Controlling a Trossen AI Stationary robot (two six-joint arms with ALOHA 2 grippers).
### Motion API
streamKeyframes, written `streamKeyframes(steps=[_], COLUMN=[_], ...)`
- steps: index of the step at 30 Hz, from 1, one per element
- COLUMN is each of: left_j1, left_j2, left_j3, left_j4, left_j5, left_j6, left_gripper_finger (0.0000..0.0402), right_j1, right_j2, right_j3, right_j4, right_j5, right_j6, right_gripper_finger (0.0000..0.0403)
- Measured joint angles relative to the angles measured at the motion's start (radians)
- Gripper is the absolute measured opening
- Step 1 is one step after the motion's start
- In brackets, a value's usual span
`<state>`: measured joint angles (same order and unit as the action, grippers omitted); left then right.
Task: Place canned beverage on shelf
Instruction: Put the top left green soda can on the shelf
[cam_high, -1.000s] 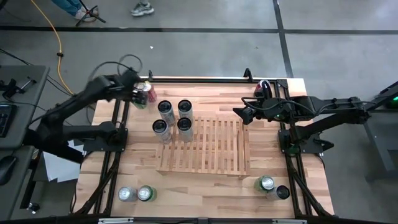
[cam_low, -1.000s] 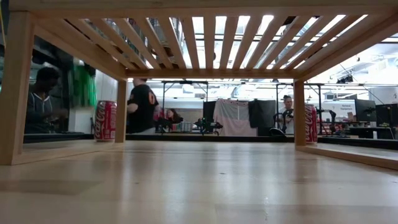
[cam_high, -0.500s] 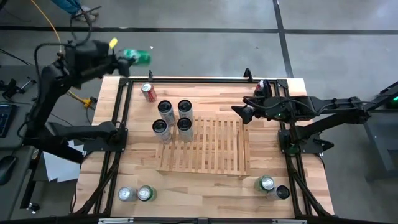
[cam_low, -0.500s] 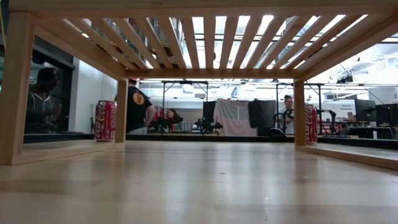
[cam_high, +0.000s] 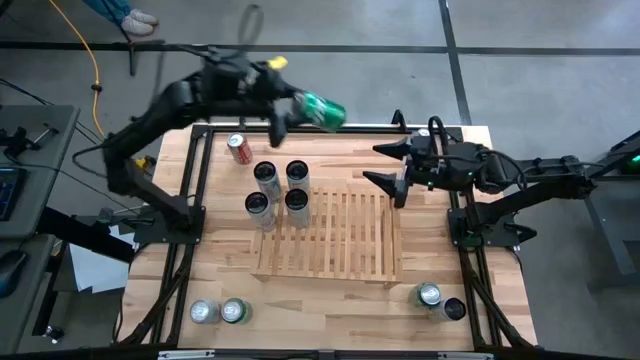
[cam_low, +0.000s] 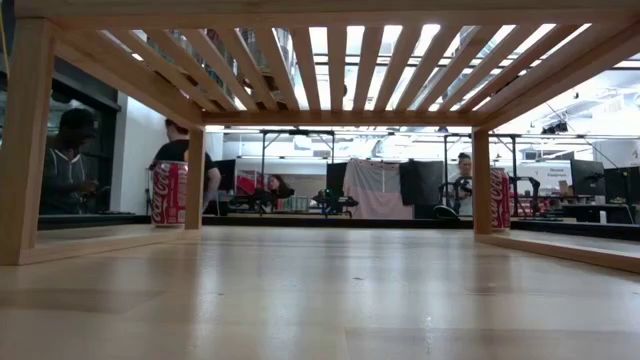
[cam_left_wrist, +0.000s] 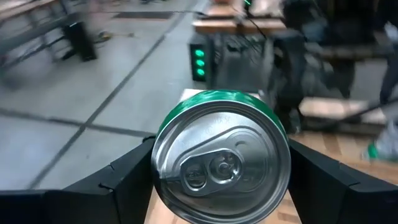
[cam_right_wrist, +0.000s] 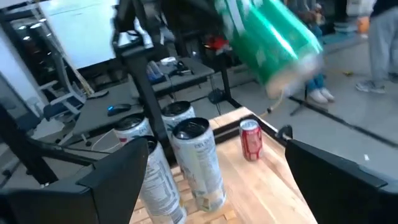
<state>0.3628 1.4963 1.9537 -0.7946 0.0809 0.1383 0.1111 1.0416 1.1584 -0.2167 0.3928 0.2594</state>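
Note:
A green can (cam_high: 323, 110) hangs in the air above the table's far edge, with my left gripper (cam_high: 298, 107) shut on it; in the left wrist view its silver lid (cam_left_wrist: 221, 165) faces the camera. My right gripper (cam_high: 388, 168) stands open and bare over the shelf's far right corner, pointing toward the table's left. The slatted wooden shelf (cam_high: 345, 235) stands on the table. Several tall cans (cam_high: 297, 202) stand upright on its far left part. A red can (cam_high: 239, 148) stands on the table at the far left. My left gripper pinches the green can's round side wall (cam_left_wrist: 155, 149) between its two fingers (cam_left_wrist: 121, 177), one on each side. The fingers come nearly level from the table's left and lie along the can. The can lies on its side, lifted clear, its lid end toward the wrist.
Two cans (cam_high: 220, 312) stand near the front left edge and two (cam_high: 440, 300) at the front right. The low view shows a second red can (cam_low: 499, 200) by the shelf's far right leg. People move in the room behind the table.
My left gripper has risen from beside the red can at the far left, swung out beyond the table's far edge, then gone right along it. It has carried the green can up clear of the table and tipped it onto its side. My right gripper's wrist has rolled.

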Motion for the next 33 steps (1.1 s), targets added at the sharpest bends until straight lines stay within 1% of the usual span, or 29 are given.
streamKeyframes(steps=[3, 5, 7, 9, 12, 14, 16, 19, 23, 27, 30, 33], left_j1=[-0.061, -0.09, -0.113, -0.128, -0.143, -0.148, -0.153, -0.16, -0.174, -0.19, -0.2, -0.203], left_j2=[0.068, 0.101, 0.126, 0.144, 0.16, 0.162, 0.163, 0.165, 0.164, 0.164, 0.164, 0.164], left_j3=[0.048, 0.063, 0.066, 0.066, 0.066, 0.066, 0.066, 0.066, 0.066, 0.066, 0.066, 0.066], left_j4=[-0.01, -0.014, -0.015, -0.021, -0.017, -0.017, -0.017, -0.016, -0.015, -0.023, -0.02, -0.014], left_j5=[0.001, 0.005, 0.006, 0.002, -0.001, 0.0, 0.0, 0.0, 0.0, -0.008, -0.023, -0.013], left_j6=[0.084, 0.125, 0.144, 0.153, 0.154, 0.154, 0.155, 0.16, 0.162, 0.178, 0.19, 0.189], left_gripper_finger=[0.0281, 0.0281, 0.0281, 0.0281, 0.0281, 0.0281, 0.0281, 0.0281, 0.0281, 0.0281, 0.0281, 0.0281], right_j1=[0.0, 0.0, 0.0, 0.0, -0.006, -0.021, -0.043, -0.079, -0.118, -0.147, -0.169, -0.184], right_j2=[0.0, 0.01, 0.026, 0.061, 0.134, 0.196, 0.262, 0.349, 0.446, 0.495, 0.518, 0.533], right_j3=[0.013, 0.049, 0.108, 0.199, 0.36, 0.461, 0.552, 0.66, 0.766, 0.811, 0.808, 0.804], right_j4=[-0.015, -0.056, -0.136, -0.229, -0.416, -0.546, -0.657, -0.767, -0.841, -0.851, -0.845, -0.848], right_j5=[-0.027, -0.027, -0.013, 0.012, 0.057, 0.059, 0.026, -0.054, -0.076, -0.094, -0.166, -0.229], right_j6=[-0.032, -0.042, -0.086, -0.142, -0.218, -0.239, -0.234, -0.241, -0.282, -0.3, -0.303, -0.304], right_gripper_finger=[0.0365, 0.0365, 0.0365, 0.0365, 0.0365, 0.0365, 0.0365, 0.0365, 0.0365, 0.0365, 0.0365, 0.0365])
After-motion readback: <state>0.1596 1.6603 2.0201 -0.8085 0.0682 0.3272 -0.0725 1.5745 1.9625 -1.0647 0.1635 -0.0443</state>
